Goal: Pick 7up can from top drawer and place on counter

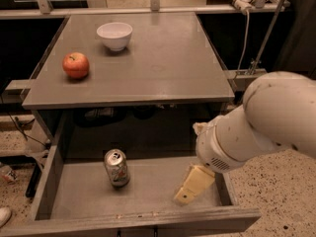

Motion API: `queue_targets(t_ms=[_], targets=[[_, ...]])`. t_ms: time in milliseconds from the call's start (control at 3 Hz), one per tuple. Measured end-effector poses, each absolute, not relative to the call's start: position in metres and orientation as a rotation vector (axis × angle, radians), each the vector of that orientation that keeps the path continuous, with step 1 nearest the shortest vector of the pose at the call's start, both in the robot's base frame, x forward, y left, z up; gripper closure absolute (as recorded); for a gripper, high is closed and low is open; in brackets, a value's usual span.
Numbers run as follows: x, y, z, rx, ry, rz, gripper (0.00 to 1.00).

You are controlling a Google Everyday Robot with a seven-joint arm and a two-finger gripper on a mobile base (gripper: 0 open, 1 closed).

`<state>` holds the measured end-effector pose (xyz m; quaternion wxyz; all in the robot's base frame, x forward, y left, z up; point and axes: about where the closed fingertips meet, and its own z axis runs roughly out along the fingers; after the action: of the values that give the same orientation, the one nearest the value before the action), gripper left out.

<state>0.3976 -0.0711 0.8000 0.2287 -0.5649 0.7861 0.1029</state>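
Note:
The 7up can [116,168], silvery with a greenish label and a red mark, stands upright in the left-middle of the open top drawer [148,220]. My gripper [192,186], with yellowish fingers, hangs over the right part of the drawer, well to the right of the can and apart from it. It holds nothing. The white arm [256,127] comes in from the right. The grey counter [163,63] lies above the drawer.
A red apple [75,65] lies at the counter's left. A white bowl [114,35] stands at its back. A white cable and post [247,28] stand behind the right edge. Speckled floor lies to the right of the drawer.

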Motion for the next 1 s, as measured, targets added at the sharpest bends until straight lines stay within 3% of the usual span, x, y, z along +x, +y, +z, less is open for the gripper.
queue_targets(t_ms=[1000], targets=[[0.410, -0.047, 0.763, -1.453, 2.167, 0.334, 0.00]])
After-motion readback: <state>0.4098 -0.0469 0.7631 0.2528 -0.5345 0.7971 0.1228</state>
